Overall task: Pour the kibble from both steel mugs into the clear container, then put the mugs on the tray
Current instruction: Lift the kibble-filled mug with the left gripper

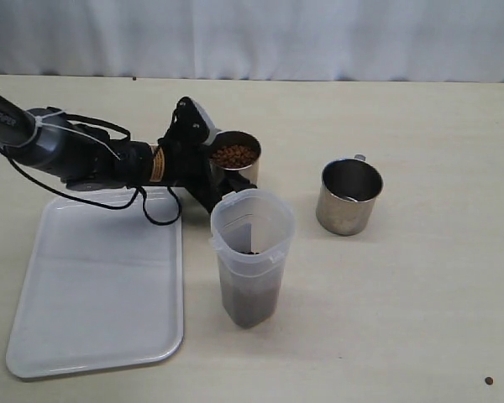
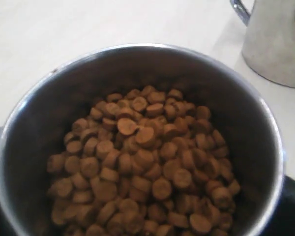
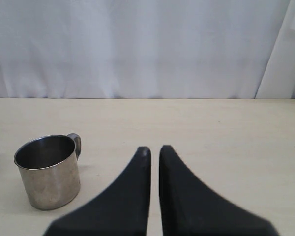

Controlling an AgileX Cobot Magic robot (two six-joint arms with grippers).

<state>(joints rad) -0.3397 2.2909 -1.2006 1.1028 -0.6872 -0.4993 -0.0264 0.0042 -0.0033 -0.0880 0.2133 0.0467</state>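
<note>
One full mug (image 1: 245,172) near container rim (image 1: 289,223)

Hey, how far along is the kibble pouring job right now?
Done: the shiny steel mug on the right looks empty, but no brown kibble shows in the tall clear plastic container. In hand: the left gripper holds the other steel mug, full of pellets, behind the container, not yet tipped. Left: that pour, then both mugs onto the flat white tray, which holds neither.
</note>
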